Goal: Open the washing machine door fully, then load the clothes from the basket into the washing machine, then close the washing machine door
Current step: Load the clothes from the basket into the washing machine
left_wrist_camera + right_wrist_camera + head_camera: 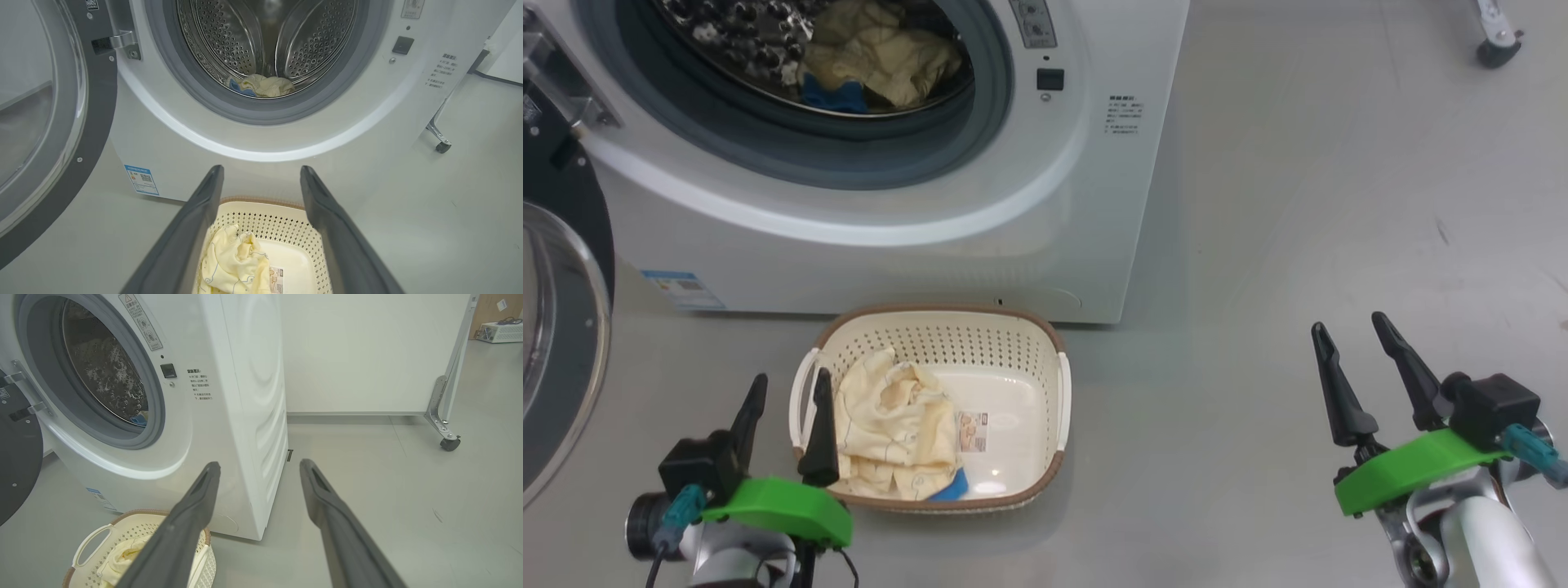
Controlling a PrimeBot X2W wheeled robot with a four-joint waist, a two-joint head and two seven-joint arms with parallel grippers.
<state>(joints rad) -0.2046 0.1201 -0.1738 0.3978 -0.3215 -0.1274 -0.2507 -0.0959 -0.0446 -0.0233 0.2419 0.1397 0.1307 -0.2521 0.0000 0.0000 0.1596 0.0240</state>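
On the floor [1298,204], just in front of the washing machine [931,245], we see the basket [947,314], w/ pale yellow clothes [898,425] bunched in its left half & a bit of blue cloth [952,487] at the near edge. More yellow clothes + a blue piece lie inside the drum [731,33]. The washing machine door [564,327] stands swung open on the left. Our left hand [792,377] hovers by the basket's left handle [803,392], fingers spread apart, holding nothing. Our right hand [1347,322] is spread wide too, empty, over the floor well right of the basket.
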